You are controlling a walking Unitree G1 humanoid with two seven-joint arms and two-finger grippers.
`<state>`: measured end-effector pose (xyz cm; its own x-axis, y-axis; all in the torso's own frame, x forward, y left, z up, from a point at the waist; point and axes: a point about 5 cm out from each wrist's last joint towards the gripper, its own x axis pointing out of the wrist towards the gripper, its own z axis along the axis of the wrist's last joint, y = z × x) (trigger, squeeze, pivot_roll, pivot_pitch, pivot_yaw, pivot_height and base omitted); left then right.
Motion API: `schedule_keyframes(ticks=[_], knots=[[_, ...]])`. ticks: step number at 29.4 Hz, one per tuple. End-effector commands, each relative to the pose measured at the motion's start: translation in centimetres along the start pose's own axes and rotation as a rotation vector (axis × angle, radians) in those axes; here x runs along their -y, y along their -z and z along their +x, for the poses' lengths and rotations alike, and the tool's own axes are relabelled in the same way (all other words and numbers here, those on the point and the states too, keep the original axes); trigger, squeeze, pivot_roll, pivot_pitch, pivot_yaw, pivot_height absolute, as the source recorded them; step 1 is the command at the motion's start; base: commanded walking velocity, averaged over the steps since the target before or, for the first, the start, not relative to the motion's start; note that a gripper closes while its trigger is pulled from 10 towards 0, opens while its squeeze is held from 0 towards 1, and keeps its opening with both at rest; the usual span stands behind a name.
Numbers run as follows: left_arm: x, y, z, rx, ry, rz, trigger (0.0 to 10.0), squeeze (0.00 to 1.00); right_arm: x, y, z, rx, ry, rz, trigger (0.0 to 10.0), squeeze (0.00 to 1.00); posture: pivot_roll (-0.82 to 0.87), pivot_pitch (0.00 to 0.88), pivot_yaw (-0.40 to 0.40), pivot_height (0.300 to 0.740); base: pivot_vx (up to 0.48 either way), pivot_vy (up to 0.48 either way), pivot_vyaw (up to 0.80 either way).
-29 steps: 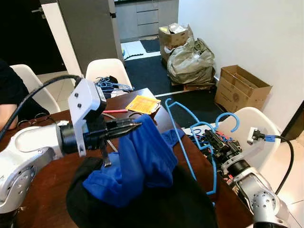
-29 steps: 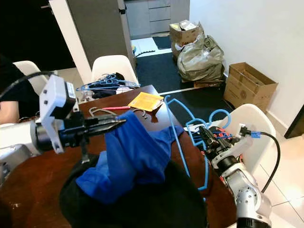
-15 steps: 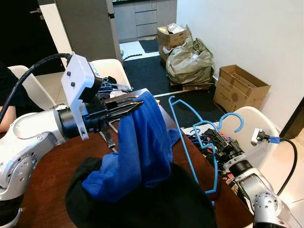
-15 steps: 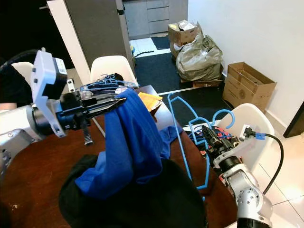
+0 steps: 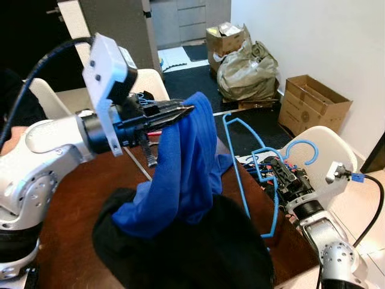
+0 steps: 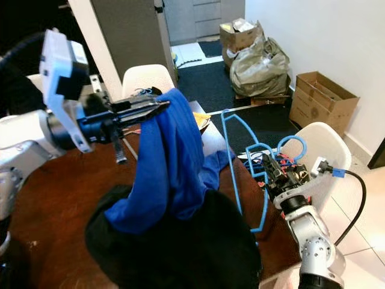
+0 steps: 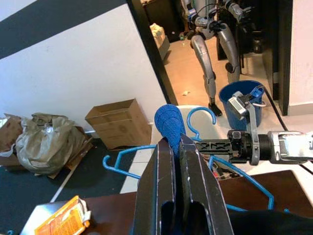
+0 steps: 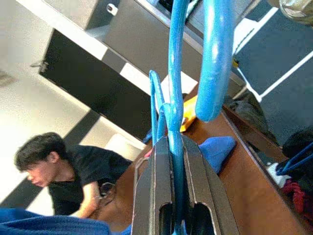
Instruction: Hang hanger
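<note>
The blue plastic clothes hanger (image 5: 252, 162) is held upright by the right gripper (image 5: 278, 170), whose fingers are clamped on the wire just below the hook; in the right wrist view the blue wire is seen pinched between the two black fingers (image 8: 157, 186). The hanger stands at the table's right edge, near the white chair (image 5: 328, 158). The left gripper (image 5: 183, 111) is closed on a fold of the blue fabric garment (image 5: 183, 174), which is lifted above the brown wooden table (image 5: 72, 198) and drapes down onto a black garment (image 5: 198, 253).

The step in hand is judged to be the dressing of the hanger — the garment is not yet on it. For a clean result, the raised fold should be carried toward the hanger's near shoulder and an opening of the cloth guided over it, with the hanger kept steady. Cloth is limp; snagging on the hook is a risk.

Containers: an open brown cardboard box (image 5: 314, 103) stands by the white wall, its contents not discernible. A second cardboard box (image 5: 224, 35) holds crumpled material, beside a bulging grey-green bag (image 5: 246, 69). More blue hangers (image 6: 144, 93) lie on a white chair behind the table.
</note>
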<state>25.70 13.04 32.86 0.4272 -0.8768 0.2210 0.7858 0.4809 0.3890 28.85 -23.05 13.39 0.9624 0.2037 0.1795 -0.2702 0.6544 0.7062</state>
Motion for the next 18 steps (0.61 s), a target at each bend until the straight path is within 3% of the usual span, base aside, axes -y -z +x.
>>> schedule_keyframes(ticks=[1,12,18], knots=[[-0.03,-0.03,0.35,0.002,-0.001,0.006,10.0,0.00,-0.08,0.05,0.07,0.017,0.002,0.023,10.0,0.00,-0.01,0.000,0.084,0.731,-0.461,0.000,0.00],[0.09,0.40,0.84,0.010,-0.019,-0.008,10.0,0.00,-0.04,0.06,-0.05,0.011,0.005,0.017,10.0,0.00,-0.01,0.000,0.069,0.731,-0.470,0.000,0.00],[-0.79,-0.23,0.82,0.031,-0.048,0.031,10.0,0.00,0.00,0.06,0.08,0.008,0.008,0.019,10.0,0.00,-0.01,0.000,0.064,0.731,-0.471,0.000,0.00]])
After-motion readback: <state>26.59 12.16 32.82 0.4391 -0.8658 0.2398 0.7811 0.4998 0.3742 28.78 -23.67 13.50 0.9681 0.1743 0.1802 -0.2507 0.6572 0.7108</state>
